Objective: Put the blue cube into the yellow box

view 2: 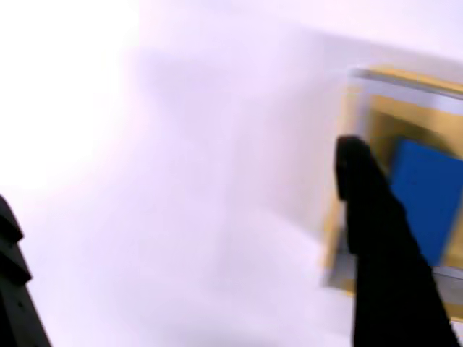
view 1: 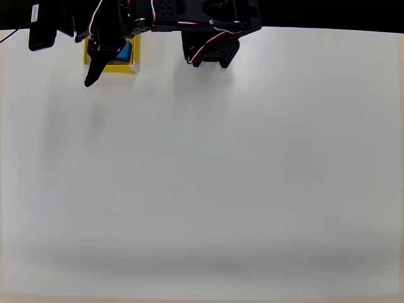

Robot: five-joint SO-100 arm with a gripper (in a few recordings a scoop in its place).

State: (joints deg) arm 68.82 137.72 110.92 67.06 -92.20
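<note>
The yellow box [view 1: 128,67] sits at the table's far left edge in the overhead view, partly under the black arm. The blue cube [view 1: 125,52] lies inside it. My gripper [view 1: 101,62] hangs over the box's left side, one finger pointing past the box's front corner. The wrist view is blurred. There the blue cube [view 2: 427,195] rests on the floor of the yellow box [view 2: 382,116], one black finger [view 2: 376,238] crosses the box's left wall, and the other finger [view 2: 13,289] stands far off at the lower left. The gripper [view 2: 181,181] is open and holds nothing.
The arm's black base [view 1: 211,38] with red and white wires stands at the top middle of the white table [view 1: 208,177]. A dark block [view 1: 43,31] juts out at the top left. Beyond the table's far edge all is black.
</note>
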